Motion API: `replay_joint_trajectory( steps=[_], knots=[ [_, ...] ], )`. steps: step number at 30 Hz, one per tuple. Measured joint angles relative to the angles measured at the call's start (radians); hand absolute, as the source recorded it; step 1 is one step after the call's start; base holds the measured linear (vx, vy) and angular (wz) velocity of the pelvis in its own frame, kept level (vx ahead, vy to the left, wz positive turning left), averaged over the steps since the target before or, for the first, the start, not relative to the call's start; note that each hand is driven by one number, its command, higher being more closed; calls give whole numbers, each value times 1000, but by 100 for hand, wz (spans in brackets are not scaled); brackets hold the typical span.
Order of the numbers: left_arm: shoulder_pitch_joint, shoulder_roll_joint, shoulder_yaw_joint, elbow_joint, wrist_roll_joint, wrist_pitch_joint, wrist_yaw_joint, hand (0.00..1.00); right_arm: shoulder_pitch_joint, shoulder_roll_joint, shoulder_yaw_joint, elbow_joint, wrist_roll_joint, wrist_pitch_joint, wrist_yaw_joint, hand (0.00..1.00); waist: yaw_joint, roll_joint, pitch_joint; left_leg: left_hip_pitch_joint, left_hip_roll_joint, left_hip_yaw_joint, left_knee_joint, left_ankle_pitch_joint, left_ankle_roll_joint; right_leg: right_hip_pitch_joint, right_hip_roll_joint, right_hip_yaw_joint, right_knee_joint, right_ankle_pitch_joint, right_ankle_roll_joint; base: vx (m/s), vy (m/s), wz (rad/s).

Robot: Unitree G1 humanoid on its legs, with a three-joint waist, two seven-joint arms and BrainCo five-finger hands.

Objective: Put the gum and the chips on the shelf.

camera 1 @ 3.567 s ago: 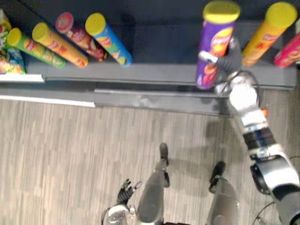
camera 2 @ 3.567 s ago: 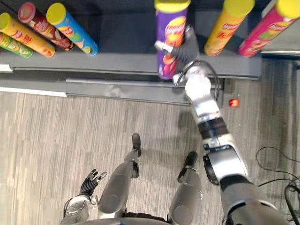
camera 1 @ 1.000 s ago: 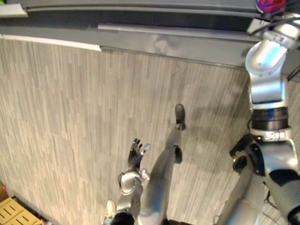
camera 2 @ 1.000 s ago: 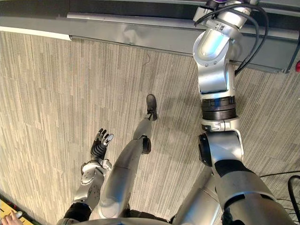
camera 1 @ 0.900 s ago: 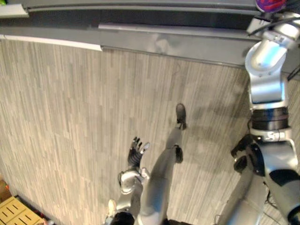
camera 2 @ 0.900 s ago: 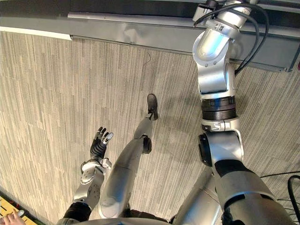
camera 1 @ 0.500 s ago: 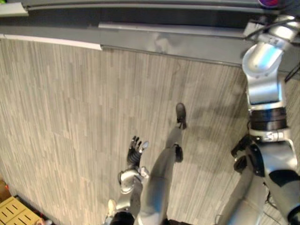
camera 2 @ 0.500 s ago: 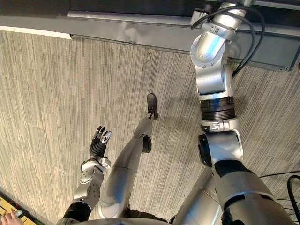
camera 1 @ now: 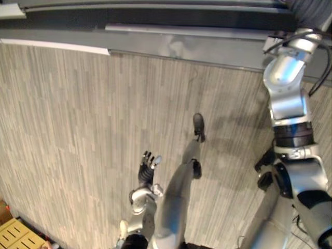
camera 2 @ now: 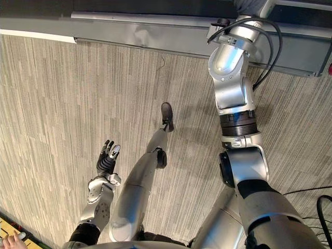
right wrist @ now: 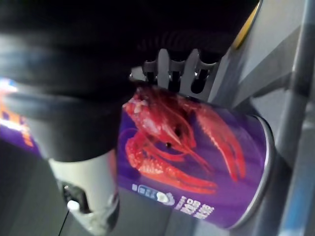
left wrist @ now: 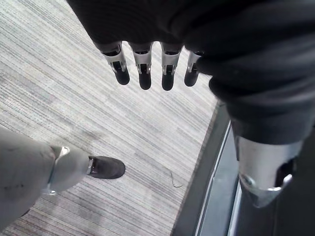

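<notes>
We see the right hand (right wrist: 170,73) open around a purple cylindrical can of chips (right wrist: 197,162) printed with a red crayfish. In the right wrist view its fingers (right wrist: 189,71) are spread on one side of the can and its thumb (right wrist: 86,199) lies on the other side, but the can is not clamped between them. The can's silver metal end rim (right wrist: 266,167) points away from the palm, towards the grey surfaces of the dark grey metal shelf unit (camera 2: 155,26). We cannot tell whether the can rests on a shelf board or hangs just clear of it.

In the head views the right arm (camera 2: 231,78) stretches up and forward to the shelf unit, whose base rail runs along the far edge of the pale wood-grain floor (camera 1: 78,114). The arm leaves the view at the top there.

The left hand (camera 2: 107,158) hangs low at the robot's left side, well apart from the shelf unit. In its wrist view its fingers (left wrist: 143,73) are straight and side by side, with nothing between them and the floor below.

At the near left corner we see a person's hand (camera 2: 9,241) and the corner of a yellow slatted crate (camera 1: 15,236).
</notes>
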Motion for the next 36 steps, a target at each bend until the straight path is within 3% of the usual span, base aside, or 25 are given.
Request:
replay_joint_trajectory(
  steps=[10, 21, 36],
  knots=[
    [6, 0, 2, -11, 0, 0, 0, 0, -47, -15, 3, 45, 24, 0, 11, 0, -15, 0, 0, 0, 1, 1, -3, 1, 1, 3, 0, -4, -5, 0, 0, 0, 0, 0],
    [10, 0, 2, -11, -2, 0, -6, 0, -129, -118, 42, 146, 71, 0, 45, 0, -22, -1, 0, 0, 8, 3, -8, 6, 6, 5, 8, -10, -16, 1, 0, 0, 0, 0],
    [10, -1, 1, -11, -38, 0, -4, 0, -117, -100, 49, 179, 108, -2, 57, 0, -23, -1, 0, 3, 18, -1, -8, 7, 6, 11, 16, -19, -16, 0, -1, 0, 0, 0]
  ],
)
